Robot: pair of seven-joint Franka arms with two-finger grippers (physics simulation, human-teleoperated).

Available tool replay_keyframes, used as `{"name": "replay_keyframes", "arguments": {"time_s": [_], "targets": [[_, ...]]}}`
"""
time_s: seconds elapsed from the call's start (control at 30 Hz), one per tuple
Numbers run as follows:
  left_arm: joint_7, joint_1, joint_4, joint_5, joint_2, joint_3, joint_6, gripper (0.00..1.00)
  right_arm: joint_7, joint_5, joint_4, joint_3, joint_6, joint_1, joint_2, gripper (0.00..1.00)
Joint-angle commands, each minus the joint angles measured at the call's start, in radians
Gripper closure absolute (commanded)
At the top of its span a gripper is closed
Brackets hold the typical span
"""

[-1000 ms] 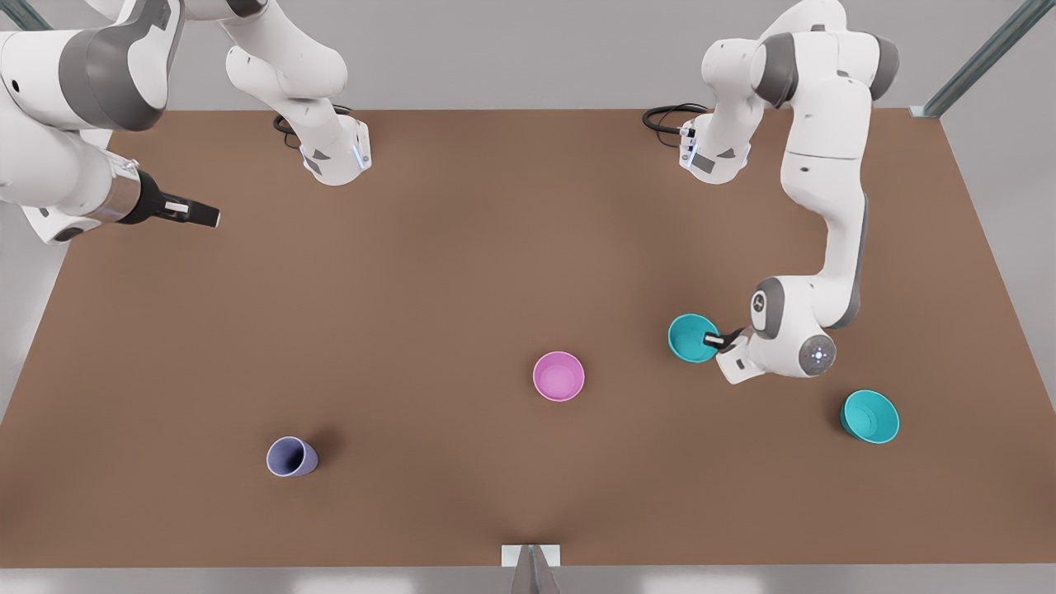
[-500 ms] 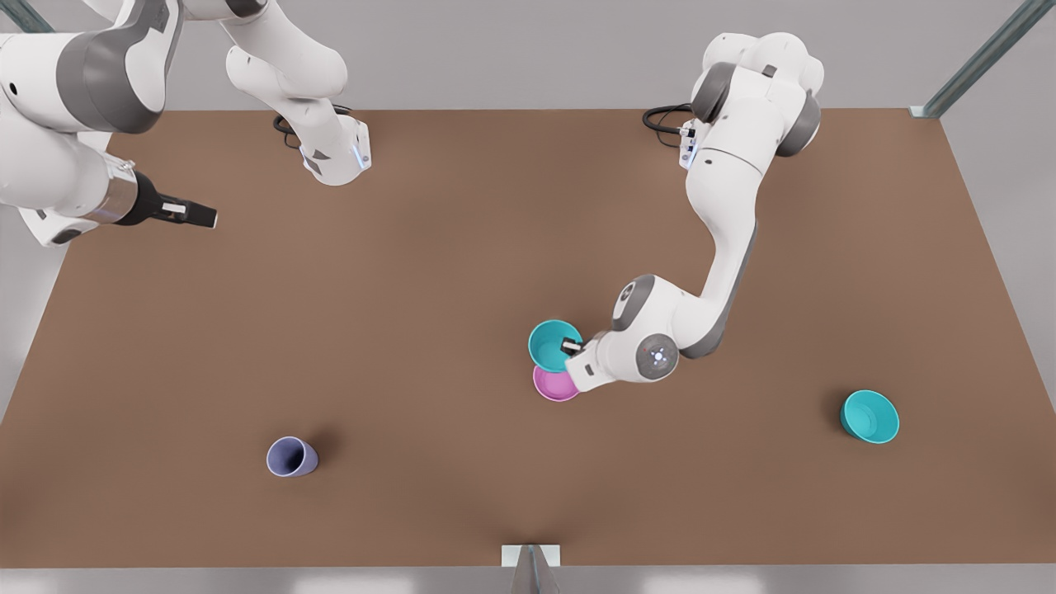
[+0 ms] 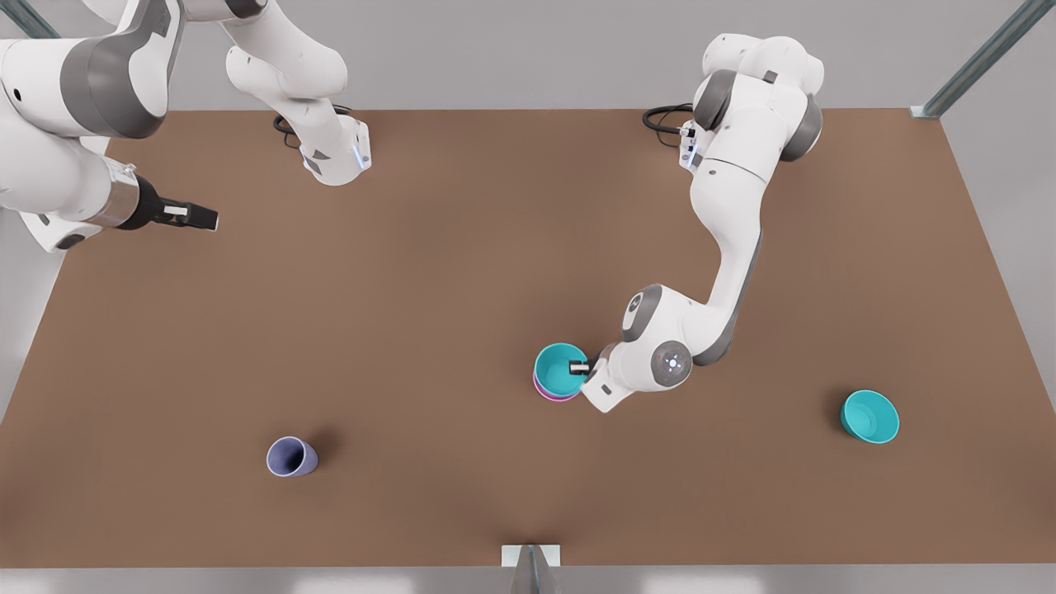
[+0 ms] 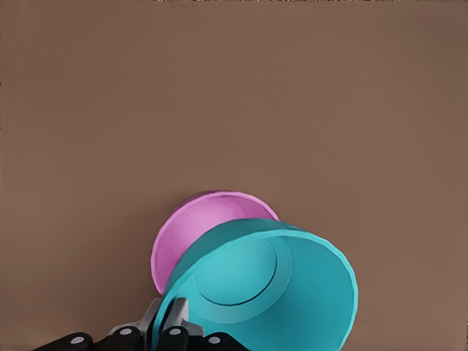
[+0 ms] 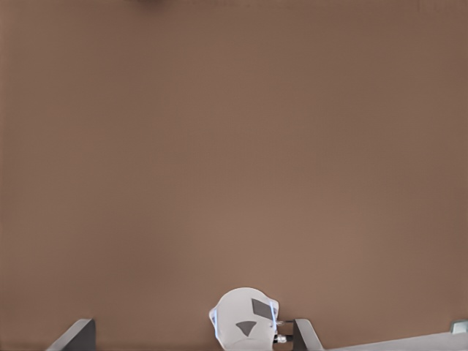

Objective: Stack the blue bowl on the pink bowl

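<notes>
Brown tabletop [image 3: 462, 272] against a pale grey backdrop, metal frame struts at the far corners, two white arm bases mounted along the far edge.

Left gripper [image 3: 581, 368], near the table's middle toward the near side: fingers clamped on the rim of the blue bowl [image 3: 559, 369], one fingertip inside the bowl, the other outside the wall. In the left wrist view the dark fingers [image 4: 172, 319] pinch the teal rim [image 4: 263, 289], bowl tilted toward the camera.

Blue bowl sits over the pink bowl [image 3: 546, 391]; from the front view a thin magenta crescent shows along the teal bowl's near-left edge. In the left wrist view the pink bowl [image 4: 191, 230] lies behind and partly under the teal one, its rim clear on the far side. Cannot tell if the two bowls touch.

Right gripper [image 3: 196, 216], at the front view's far left, held above the table and well apart from the bowls, arm waiting. Fingertips look spread apart with nothing between them.

Second teal bowl [image 3: 869, 417] alone near the front view's right edge. Lavender cup [image 3: 291, 456] upright toward the near left.
</notes>
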Motion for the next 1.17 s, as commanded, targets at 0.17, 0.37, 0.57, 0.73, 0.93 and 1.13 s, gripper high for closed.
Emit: {"name": "replay_keyframes", "arguments": {"time_s": [0.17,0.37,0.57,0.73,0.93,1.13], "targets": [[-0.154,0.0,-0.009,0.001,0.019,0.0,0.018,0.79,-0.029,0.0,0.0,0.0,-0.001,0.0,0.001,0.0],[-0.157,0.0,-0.013,0.001,0.019,0.0,0.007,0.79,-0.029,0.0,0.0,0.0,-0.001,0.0,0.002,0.0],[-0.151,0.0,-0.015,0.0,0.025,-0.005,0.004,0.77,-0.029,0.0,-0.001,0.0,-0.001,0.0,0.002,0.0],[-0.148,0.008,-0.012,0.015,-0.012,0.024,-0.07,0.0,-0.029,0.0,-0.001,0.0,-0.001,0.0,0.002,0.0],[0.314,0.011,-0.001,0.247,-0.487,0.314,-0.677,0.0,-0.031,0.0,-0.001,0.0,-0.002,-0.002,0.002,0.0],[0.305,0.066,-0.176,0.268,-0.661,0.227,-0.615,0.0,-0.032,0.0,-0.003,0.0,0.001,-0.002,0.001,0.0]]}}
